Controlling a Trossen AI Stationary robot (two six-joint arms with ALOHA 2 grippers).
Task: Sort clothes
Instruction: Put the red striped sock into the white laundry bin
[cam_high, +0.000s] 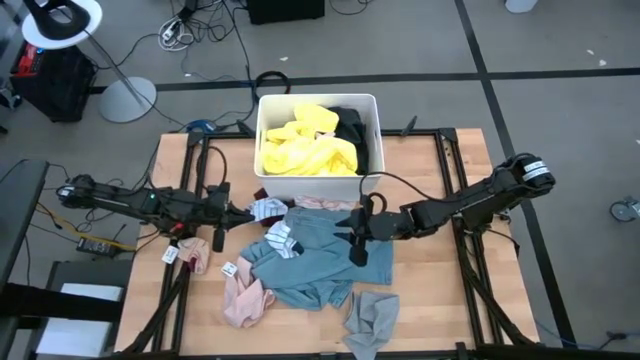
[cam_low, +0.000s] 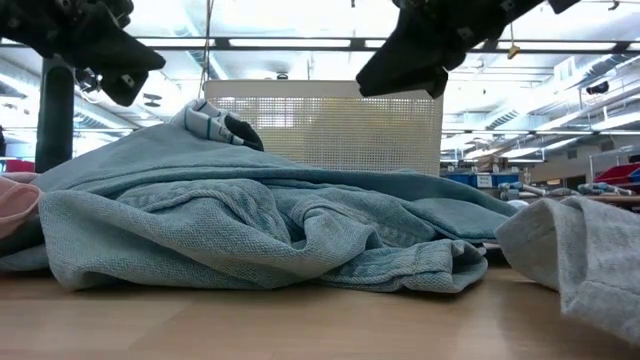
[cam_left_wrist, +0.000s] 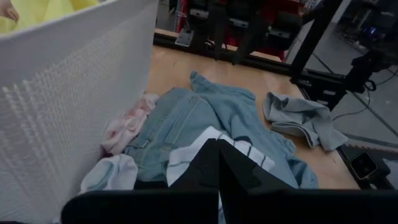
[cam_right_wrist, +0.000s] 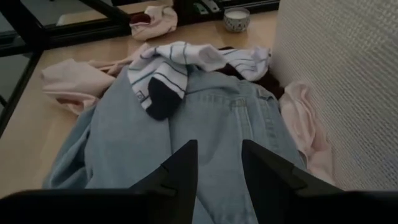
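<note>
The table (cam_high: 420, 300) carries the whole heap, and the white bin (cam_high: 372, 140) at its upper edge in the high view already holds yellow clothes (cam_high: 305, 150) and something black.

The largest piece still out is the light blue denim garment (cam_high: 320, 260), spread in the centre of the high view, a bit crumpled, with its long axis running roughly from left to right. The right tool (cam_high: 360, 238) hangs above its right border, so the denim lies just left of and under this tool. Its fingers stand apart and empty, with denim showing between them in the right wrist view. I judge this arm the nearer one for the denim.

The left tool (cam_high: 236, 214) is clenched on nothing I can see, at the left of the pile, near the striped white sock (cam_high: 268, 209).

Smaller things (all well below the bin): a pink garment (cam_high: 245, 300) at lower left and a grey cloth (cam_high: 372, 318) at lower centre.
</note>
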